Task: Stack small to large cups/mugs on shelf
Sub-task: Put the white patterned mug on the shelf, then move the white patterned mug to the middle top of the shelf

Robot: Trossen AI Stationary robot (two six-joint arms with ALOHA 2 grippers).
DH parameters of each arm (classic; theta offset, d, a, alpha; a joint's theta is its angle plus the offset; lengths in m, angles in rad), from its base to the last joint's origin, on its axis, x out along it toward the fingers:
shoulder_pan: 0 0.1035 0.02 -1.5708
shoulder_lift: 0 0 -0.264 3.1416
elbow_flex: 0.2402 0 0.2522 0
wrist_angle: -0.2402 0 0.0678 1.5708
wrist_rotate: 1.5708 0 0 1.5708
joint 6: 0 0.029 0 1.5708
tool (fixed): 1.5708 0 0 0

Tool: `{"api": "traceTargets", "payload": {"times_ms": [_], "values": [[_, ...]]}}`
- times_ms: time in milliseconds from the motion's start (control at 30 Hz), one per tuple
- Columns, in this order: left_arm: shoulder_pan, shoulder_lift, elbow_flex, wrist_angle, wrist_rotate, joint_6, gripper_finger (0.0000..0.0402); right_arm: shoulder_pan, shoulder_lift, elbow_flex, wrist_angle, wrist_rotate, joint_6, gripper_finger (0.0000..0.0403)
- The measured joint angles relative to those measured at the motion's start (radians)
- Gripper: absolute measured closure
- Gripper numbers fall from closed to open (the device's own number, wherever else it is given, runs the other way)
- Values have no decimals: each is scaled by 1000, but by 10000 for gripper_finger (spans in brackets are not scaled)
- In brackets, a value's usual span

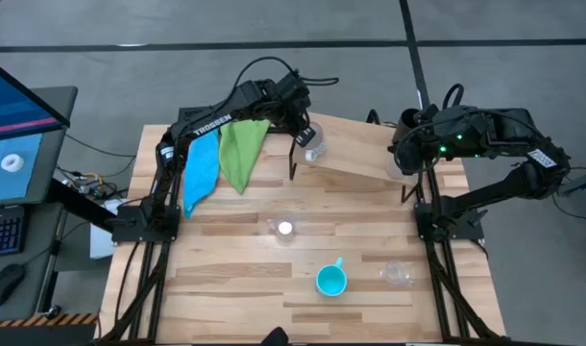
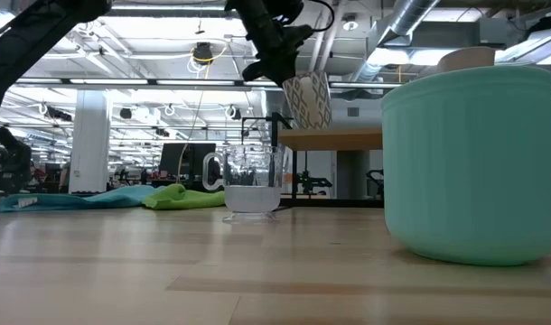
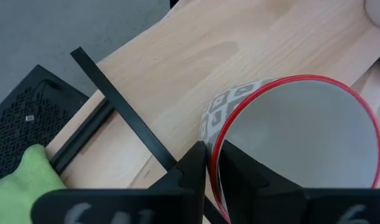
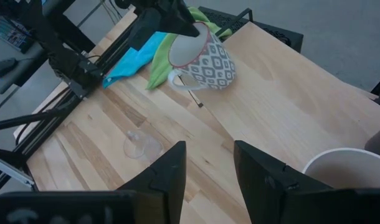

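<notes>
Gripping the rim of the patterned mug (image 4: pixel 204 58), the left end effector (image 3: pixel 209 163) is holding it at the shelf's (image 1: pixel 355 146) left end — one finger inside the red-edged lip, one outside, the mug tilted with its handle hanging down. In the low view the mug's bottom is down at the board. Hovering over the shelf's right end, the right end effector (image 4: pixel 209 169) is standing released, nothing between its fingers, with a pale cup (image 4: pixel 349 169) just beyond them on the shelf. Down on the counter (image 1: pixel 226 279) the cyan mug (image 1: pixel 331 280) is sitting upright near the front — a clear cup (image 1: pixel 284 229) is resting behind it and another (image 1: pixel 398 274) to its right. Green (image 1: pixel 242 149) and blue (image 1: pixel 202 168) cloths are lying by the left arm.
</notes>
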Motion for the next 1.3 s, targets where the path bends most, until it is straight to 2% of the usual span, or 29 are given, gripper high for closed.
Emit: {"api": "traceTargets", "payload": {"times_ms": [367, 600, 767, 1000, 1100, 1233, 1300], "values": [[-2, 0, 0, 47, -13, -8, 312, 0, 0, 0, 0, 0, 0, 248], [-3, 0, 0, 62, -42, -5, 299, 0, 0, 0, -1, 0, -3, 248], [-3, -1, 59, 54, -67, -1, 290, 0, 0, 0, -1, 0, -10, 248], [-11, -76, 55, 73, 0, 8, 283, 0, 0, 0, -2, 0, -11, 248], [-29, -133, 57, 30, 10, 26, 297, 0, 0, 0, -5, 0, -12, 248], [-73, -187, 57, -122, 6, 55, 371, 0, 0, 0, -6, 0, -13, 248], [-100, -202, 56, -220, -23, 59, 391, 0, 0, 0, -6, 0, -19, 248]]}}
